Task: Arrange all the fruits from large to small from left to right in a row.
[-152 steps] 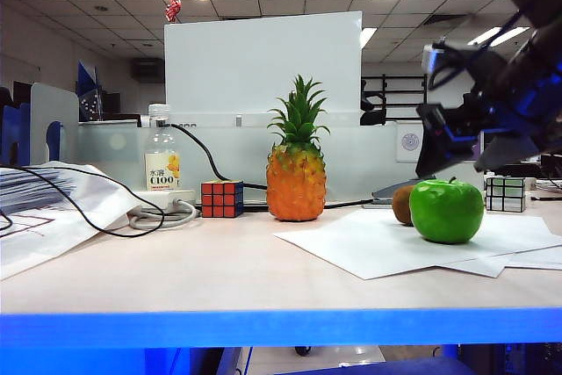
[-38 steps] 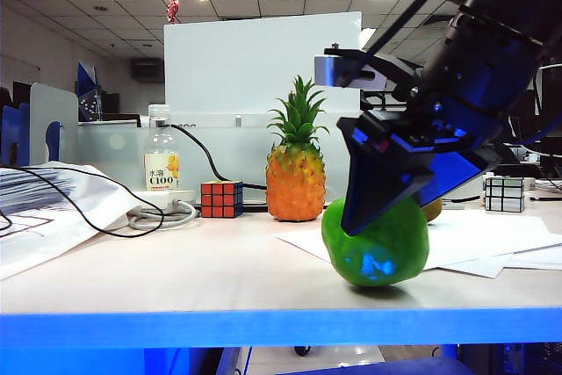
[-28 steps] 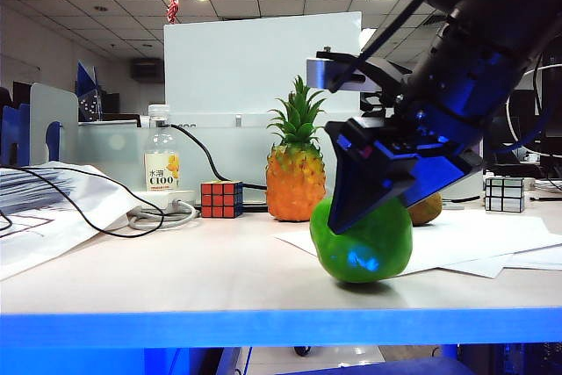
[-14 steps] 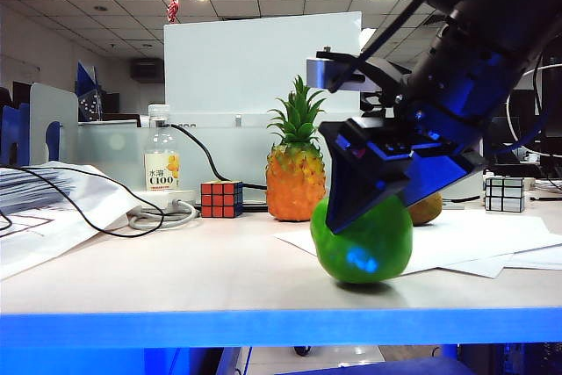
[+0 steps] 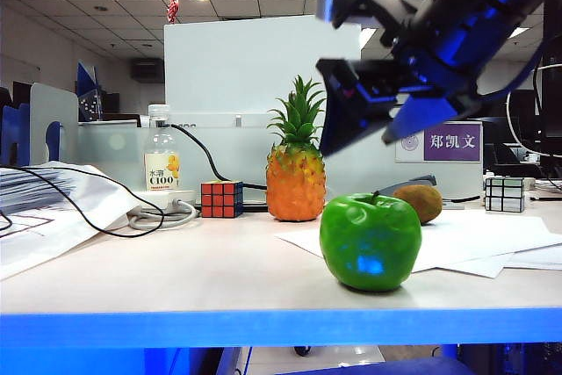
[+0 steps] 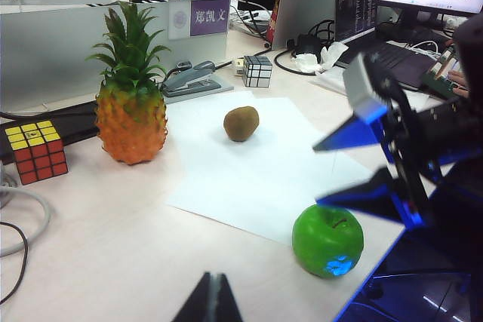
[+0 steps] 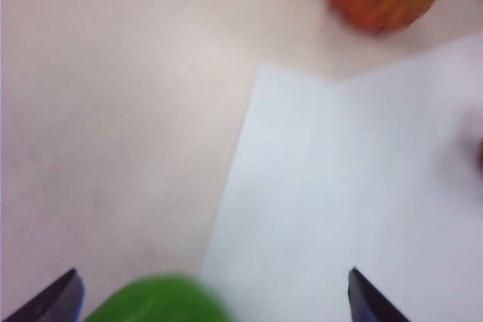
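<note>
Three fruits (image 5: 370, 243) — two cubes (image 5: 221, 199), one bottle (image 5: 162, 159).

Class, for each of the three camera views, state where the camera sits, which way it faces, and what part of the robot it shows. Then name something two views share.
Exterior view: low at the table's front edge, facing the pineapple, green apple and kiwi; the open right gripper hangs above the apple.
Left wrist view: on the left arm, facing across the table; the shut left gripper shows at the edge.
Right wrist view: on the right arm, facing down; finger tips flank the apple.
Shared: all three show the apple and pineapple.
</note>
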Controlling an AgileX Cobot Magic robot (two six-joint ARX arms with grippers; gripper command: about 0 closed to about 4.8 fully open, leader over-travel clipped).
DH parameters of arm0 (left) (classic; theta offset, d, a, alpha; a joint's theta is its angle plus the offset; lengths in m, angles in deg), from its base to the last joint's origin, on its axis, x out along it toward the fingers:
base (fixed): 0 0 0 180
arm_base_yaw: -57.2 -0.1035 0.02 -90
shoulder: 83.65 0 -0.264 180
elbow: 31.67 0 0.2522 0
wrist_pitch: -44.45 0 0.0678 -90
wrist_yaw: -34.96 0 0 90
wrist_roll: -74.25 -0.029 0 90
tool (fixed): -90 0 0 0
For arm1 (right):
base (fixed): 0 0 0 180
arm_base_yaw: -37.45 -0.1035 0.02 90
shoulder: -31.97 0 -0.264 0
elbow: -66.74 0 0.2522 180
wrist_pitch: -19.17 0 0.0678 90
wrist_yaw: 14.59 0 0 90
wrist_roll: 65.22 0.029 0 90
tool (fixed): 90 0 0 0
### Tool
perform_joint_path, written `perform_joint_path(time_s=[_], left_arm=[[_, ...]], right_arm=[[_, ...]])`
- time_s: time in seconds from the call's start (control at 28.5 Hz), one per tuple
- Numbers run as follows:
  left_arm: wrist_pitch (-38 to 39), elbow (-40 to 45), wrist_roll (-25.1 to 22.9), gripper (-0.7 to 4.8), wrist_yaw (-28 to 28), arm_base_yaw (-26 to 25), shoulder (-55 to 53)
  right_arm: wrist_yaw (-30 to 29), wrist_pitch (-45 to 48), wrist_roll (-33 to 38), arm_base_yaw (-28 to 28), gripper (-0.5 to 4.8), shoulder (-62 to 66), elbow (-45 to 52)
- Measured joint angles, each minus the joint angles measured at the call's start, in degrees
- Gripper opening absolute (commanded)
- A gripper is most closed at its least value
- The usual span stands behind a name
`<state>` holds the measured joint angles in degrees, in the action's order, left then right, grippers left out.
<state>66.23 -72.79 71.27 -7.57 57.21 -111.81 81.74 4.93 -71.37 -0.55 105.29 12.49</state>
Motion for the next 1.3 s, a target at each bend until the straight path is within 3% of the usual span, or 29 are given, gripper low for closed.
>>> perform_joint_path(time_s=[0.25, 0.39, 0.63, 0.84, 1.3], left_arm=[[0.0, 0.0, 0.0, -0.05, 0.0, 0.0, 0.0], [0.0, 0.0, 0.0, -0.05, 0.0, 0.0, 0.0], [0.0, 0.0, 0.0, -0.05, 0.0, 0.0, 0.0], [0.0, 0.0, 0.0, -0.05, 0.0, 0.0, 0.0], [0.9, 0.0, 0.0, -0.05, 0.0, 0.0, 0.0]], right_arm=[[0.5, 13.6, -3.8, 9.4, 4.79, 0.9, -1.0], [-3.7, 15.3, -4.0, 17.1, 4.79, 4.2, -5.8], [-5.9, 15.3, -4.3, 24.2, 4.79, 17.0, -16.9], [-6.0, 12.3, -4.3, 25.1, 4.79, 25.2, -22.9], [-6.1, 14.7, -4.5, 26.4, 4.79, 34.0, -24.3]])
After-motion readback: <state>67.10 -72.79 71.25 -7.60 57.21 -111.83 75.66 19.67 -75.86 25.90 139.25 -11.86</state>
